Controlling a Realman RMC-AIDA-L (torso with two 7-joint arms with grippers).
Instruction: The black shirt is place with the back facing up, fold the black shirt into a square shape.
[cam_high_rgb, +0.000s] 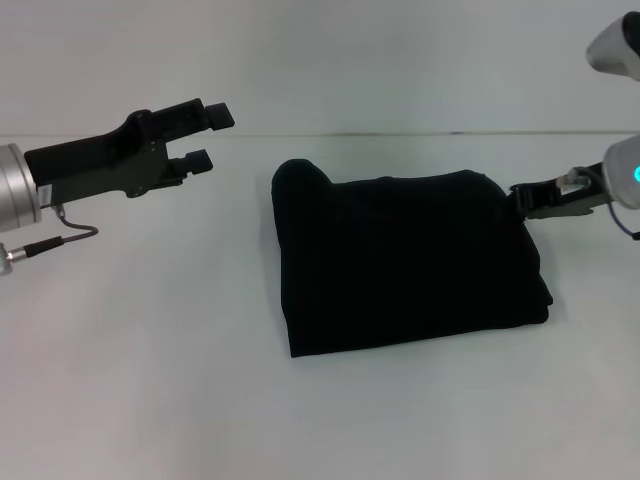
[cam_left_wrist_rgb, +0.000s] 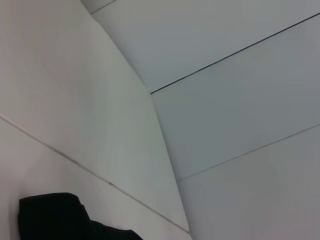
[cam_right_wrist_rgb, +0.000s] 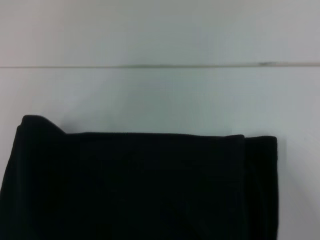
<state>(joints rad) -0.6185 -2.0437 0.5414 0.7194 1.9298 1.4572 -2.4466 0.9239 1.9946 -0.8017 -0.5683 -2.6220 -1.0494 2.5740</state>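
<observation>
The soft black fabric shirt (cam_high_rgb: 410, 262) lies mid-table folded into a near-square block, so folding appears essentially complete; the left pincer (cam_high_rgb: 205, 137) hovers open beside it, the right pincer (cam_high_rgb: 522, 200), closed, grips its far right corner.

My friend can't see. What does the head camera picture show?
A black shirt, folded into a rough square, lies on a white table. The left claw hangs open in the air to the shirt's left, apart from it. The right claw is at the shirt's far right corner.
</observation>
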